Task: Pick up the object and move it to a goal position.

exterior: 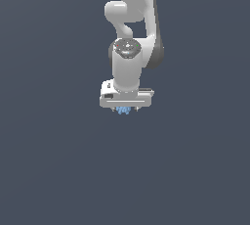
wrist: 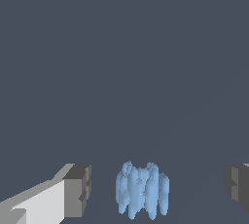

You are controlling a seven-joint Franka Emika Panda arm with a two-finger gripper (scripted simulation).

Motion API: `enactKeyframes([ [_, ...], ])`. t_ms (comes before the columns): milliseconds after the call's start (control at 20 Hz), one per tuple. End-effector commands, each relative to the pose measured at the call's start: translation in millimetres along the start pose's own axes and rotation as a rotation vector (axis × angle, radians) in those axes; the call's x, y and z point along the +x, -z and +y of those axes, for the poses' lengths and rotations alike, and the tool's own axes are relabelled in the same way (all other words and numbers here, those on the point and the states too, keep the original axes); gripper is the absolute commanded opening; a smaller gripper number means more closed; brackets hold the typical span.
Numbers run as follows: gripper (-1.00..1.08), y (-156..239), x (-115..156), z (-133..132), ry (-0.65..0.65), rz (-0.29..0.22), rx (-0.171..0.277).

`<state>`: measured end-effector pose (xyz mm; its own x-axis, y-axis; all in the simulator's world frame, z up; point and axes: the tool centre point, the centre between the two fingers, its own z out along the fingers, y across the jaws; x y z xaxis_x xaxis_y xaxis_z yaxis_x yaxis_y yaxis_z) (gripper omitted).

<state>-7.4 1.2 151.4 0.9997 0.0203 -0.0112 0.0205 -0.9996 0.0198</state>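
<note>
The object (wrist: 142, 191) is a small light-blue lumpy clump. In the wrist view it sits between my two grey fingertips, with a gap on each side. In the exterior view only a little of it (exterior: 123, 110) shows under the white hand. My gripper (wrist: 155, 189) is open around the object and does not touch it; it also shows in the exterior view (exterior: 125, 107), pointing straight down from the white arm. One fingertip (wrist: 78, 189) is nearer the object than the other fingertip (wrist: 237, 184).
A plain dark grey-blue surface (exterior: 58, 160) fills both views. No other object shows, and no goal marker is in view.
</note>
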Motion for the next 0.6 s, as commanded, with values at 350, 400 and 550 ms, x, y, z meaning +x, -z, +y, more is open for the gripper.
enactKeyframes([
  [350,1.0,0,-1,-7,-0.002,-0.002,0.025],
  [400,1.0,0,-2,-9,-0.003,-0.002,0.029],
  [550,1.0,0,-2,-10,-0.008,-0.002,0.034],
])
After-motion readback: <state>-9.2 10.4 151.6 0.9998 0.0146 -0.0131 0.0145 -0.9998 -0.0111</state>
